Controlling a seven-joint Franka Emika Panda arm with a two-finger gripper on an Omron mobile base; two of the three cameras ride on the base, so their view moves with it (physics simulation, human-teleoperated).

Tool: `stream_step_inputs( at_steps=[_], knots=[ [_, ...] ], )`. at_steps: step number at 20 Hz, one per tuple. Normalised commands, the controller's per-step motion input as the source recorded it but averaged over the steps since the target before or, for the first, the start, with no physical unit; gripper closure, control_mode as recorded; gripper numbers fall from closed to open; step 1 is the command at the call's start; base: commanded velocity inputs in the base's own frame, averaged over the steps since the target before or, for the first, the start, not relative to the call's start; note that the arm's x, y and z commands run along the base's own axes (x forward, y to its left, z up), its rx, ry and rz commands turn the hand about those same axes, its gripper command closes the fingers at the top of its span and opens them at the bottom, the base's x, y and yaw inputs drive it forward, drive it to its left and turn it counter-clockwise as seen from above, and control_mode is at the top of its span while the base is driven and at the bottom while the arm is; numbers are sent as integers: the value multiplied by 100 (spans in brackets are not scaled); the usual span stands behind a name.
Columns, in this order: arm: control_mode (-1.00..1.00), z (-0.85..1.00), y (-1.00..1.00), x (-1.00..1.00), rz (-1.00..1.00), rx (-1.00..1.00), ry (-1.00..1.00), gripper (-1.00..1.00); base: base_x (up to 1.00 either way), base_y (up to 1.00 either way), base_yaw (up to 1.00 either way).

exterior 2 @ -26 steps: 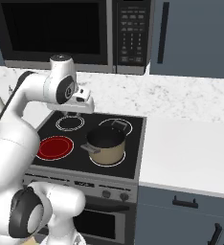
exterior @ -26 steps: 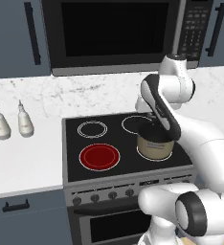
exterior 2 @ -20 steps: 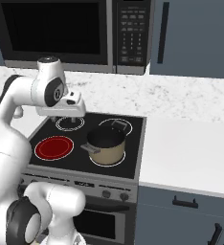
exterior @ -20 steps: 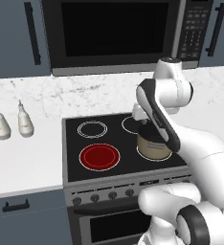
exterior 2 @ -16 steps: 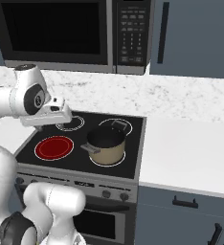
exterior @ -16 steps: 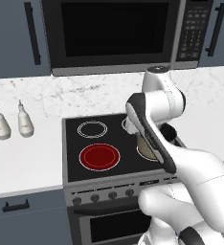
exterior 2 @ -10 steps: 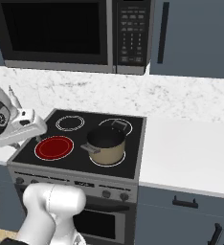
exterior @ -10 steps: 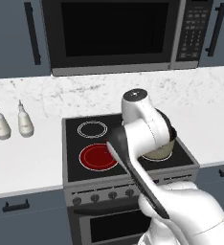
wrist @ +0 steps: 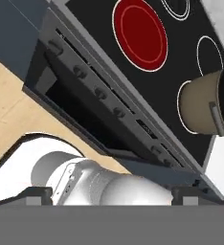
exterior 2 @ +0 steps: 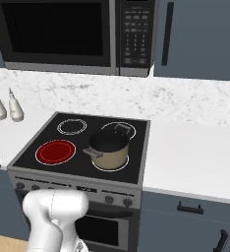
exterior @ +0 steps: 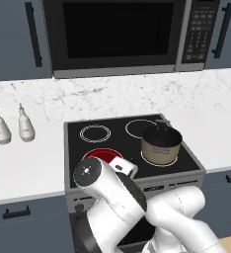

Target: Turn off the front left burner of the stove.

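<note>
Arm has swung from above the pot (exterior 2: 108, 148) down to the stove (exterior 2: 136, 147) front. End effector (wrist: 112, 194) fingers stand wide apart, holding nothing. Front left burner (exterior 2: 55, 151) glows red, knobs (wrist: 99, 93) below; pick the correct knob, approach squarely.

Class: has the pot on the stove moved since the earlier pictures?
No. The pot sits on the same front right ring of the stove, beside the glowing front left burner.

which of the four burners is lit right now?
The front left burner of the stove: a solid glowing red disc. The other three are just thin white rings on black glass, one under the pot.
</note>
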Motion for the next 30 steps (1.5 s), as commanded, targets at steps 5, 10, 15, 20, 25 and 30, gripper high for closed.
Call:
stream_step_inputs(
  at_steps=[5, 10, 15, 20, 25, 30],
  knots=[
    [-100, -72, 100, -42, 35, -52, -8, -100, 0, 0, 0],
    [-100, -66, 76, -3, 34, -53, -12, -100, 0, 0, 0],
    [-100, -57, 19, 21, 17, -39, -10, -100, 0, 0, 0],
    [-100, -42, 0, 42, 4, -18, -6, -100, 0, 0, 0],
    [-100, -27, -7, 53, 1, -8, -6, -100, 0, 0, 0],
    [-100, -20, -1, 49, 0, -5, -3, -100, 0, 0, 0]
  ],
)
